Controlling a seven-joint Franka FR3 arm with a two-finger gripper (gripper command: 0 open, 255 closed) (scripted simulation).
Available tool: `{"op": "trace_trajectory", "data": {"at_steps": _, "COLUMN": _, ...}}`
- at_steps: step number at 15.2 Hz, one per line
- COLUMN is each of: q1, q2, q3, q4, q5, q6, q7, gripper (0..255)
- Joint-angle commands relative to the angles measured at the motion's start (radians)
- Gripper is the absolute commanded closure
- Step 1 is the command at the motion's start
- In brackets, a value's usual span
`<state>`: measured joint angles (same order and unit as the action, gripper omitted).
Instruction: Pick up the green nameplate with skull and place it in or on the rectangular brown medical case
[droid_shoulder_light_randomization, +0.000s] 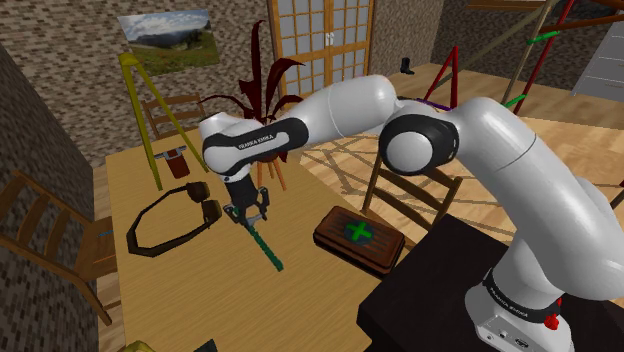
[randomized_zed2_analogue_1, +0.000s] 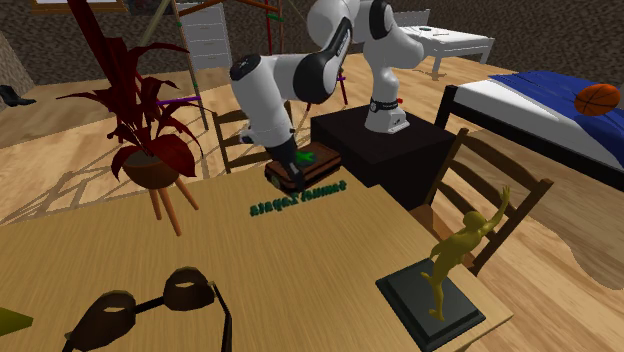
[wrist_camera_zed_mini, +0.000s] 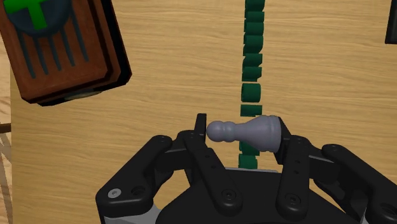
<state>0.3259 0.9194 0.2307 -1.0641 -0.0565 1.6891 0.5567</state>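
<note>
White arm (droid_shoulder_light_randomization: 340, 110) over a wooden table (droid_shoulder_light_randomization: 130, 185). The brown case (wrist_camera_zed_mini: 60, 51), marked with a green cross, lies ahead and to one side of the fingers, nothing on it. The green nameplate (wrist_camera_zed_mini: 252, 57) stretches forward from the gripper (wrist_camera_zed_mini: 240, 130), its fingers clamped on its grey knob. Grasp looks done; carrying and placing remain.
</note>
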Motion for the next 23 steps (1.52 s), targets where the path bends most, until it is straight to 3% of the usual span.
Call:
{"op": "trace_trajectory", "data": {"at_steps": 1, "q1": 0.001, "q2": -0.007, "q3": 0.001, "q4": 0.016, "q5": 0.001, "q6": -0.023, "q7": 0.001, "gripper": 255}}
{"op": "trace_trajectory", "data": {"at_steps": 2, "q1": 0.001, "q2": -0.01, "q3": 0.001, "q4": 0.018, "q5": 0.001, "q6": -0.027, "q7": 0.001, "gripper": 255}}
{"op": "trace_trajectory", "data": {"at_steps": 6, "q1": -0.076, "q2": -0.203, "q3": 0.006, "q4": -0.31, "q5": 0.016, "q6": 0.101, "q7": -0.041, "gripper": 255}}
{"op": "trace_trajectory", "data": {"at_steps": 11, "q1": -0.156, "q2": -0.384, "q3": 0.002, "q4": -0.595, "q5": 0.035, "q6": 0.202, "q7": -0.109, "gripper": 255}}
{"op": "trace_trajectory", "data": {"at_steps": 23, "q1": -0.314, "q2": -0.724, "q3": -0.05, "q4": -1.067, "q5": 0.062, "q6": 0.33, "q7": -0.317, "gripper": 255}}
